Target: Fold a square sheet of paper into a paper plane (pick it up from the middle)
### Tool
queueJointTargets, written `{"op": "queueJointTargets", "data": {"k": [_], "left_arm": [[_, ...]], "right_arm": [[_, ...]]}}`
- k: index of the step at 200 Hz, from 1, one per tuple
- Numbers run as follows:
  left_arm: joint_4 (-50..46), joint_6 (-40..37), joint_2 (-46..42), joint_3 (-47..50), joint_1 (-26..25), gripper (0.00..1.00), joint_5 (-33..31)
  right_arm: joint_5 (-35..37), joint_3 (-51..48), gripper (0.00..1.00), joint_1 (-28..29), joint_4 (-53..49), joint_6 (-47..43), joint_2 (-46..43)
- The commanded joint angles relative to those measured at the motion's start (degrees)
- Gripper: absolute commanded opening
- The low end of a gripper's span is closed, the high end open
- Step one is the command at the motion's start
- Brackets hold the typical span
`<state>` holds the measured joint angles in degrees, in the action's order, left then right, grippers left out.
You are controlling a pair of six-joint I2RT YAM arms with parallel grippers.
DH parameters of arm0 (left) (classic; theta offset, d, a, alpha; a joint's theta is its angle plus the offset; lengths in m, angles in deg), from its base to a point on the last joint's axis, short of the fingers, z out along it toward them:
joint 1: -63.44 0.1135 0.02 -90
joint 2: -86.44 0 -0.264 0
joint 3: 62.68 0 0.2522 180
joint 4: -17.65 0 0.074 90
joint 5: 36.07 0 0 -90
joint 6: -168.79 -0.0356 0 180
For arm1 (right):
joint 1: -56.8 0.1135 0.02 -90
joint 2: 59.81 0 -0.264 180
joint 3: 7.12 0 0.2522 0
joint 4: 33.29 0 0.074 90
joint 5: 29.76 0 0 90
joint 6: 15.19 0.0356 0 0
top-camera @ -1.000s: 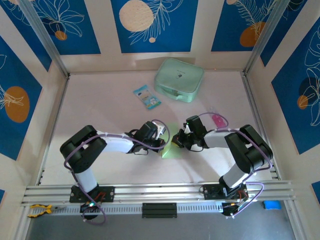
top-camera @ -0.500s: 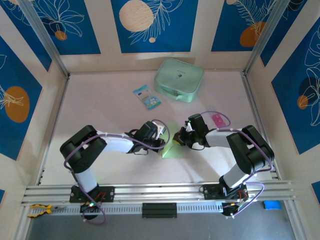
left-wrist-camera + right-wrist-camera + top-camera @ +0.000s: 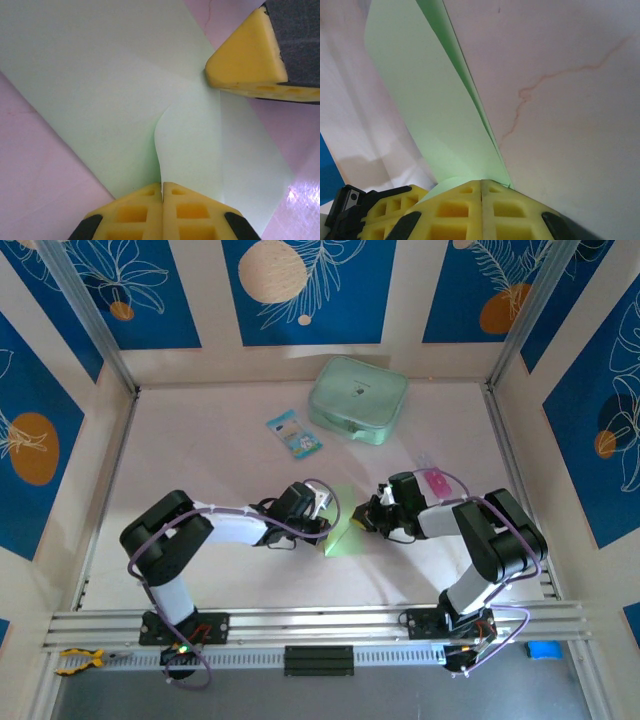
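The square sheet of paper (image 3: pixel 346 536) is pale green and partly folded, and it lies on the table between my two arms. My left gripper (image 3: pixel 328 521) is shut on the edge of a raised flap of it. In the left wrist view the flap's curved edge runs into the closed seam of my left gripper (image 3: pixel 162 186) over the paper (image 3: pixel 100 90). My right gripper (image 3: pixel 363 522) is shut, and its yellow fingers (image 3: pixel 245 55) touch the crease from the right. In the right wrist view the paper (image 3: pixel 435 115) rises just beyond my right gripper (image 3: pixel 481 183).
A mint-green zip case (image 3: pixel 358 400) sits at the back of the table, with a small blue-and-white packet (image 3: pixel 294 433) to its left. A small pink item (image 3: pixel 437 480) lies by the right arm. Patterned walls close the table's sides and back.
The right arm's wrist has shifted a little to the right, its gripper staying shut at the paper's right edge. The left arm and the paper have hardly moved.
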<state>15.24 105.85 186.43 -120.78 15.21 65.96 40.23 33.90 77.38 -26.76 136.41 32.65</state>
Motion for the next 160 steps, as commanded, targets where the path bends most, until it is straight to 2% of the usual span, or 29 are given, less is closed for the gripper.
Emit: {"op": "queueJointTargets", "data": {"k": [1, 31, 58, 79, 124, 160], "left_arm": [[-2.13, -0.97, 1.4, -0.93, 0.74, 0.0, 0.97], [-2.21, -0.92, 1.27, -0.93, 0.83, 0.0, 0.9], [-2.16, -0.91, 1.27, -1.01, 0.85, 0.0, 0.98], [-1.97, -0.88, 1.39, -1.01, 0.81, 0.0, 1.12], [-1.91, -0.79, 1.46, -1.01, 0.8, 0.0, 1.27], [-1.82, -0.66, 1.28, -1.01, 0.81, 0.0, 1.33]], "right_arm": [[3.55, 0.32, 0.0, -2.3, -3.72, -0.34, 0.43], [3.5, 1.71, 0.0, -2.1, -5.78, -1.47, -2.94], [6.06, 5.3, 0.0, 0.73, -13.81, -5.18, -7.12], [7.08, 6.38, 0.0, 3.19, -15.72, -5.62, -8.08], [5.68, 7.42, 0.0, 7.45, -13.37, -5.04, -3.84], [3.81, 5.38, 0.0, 6.99, -10.76, -4.38, 0.7]]}}
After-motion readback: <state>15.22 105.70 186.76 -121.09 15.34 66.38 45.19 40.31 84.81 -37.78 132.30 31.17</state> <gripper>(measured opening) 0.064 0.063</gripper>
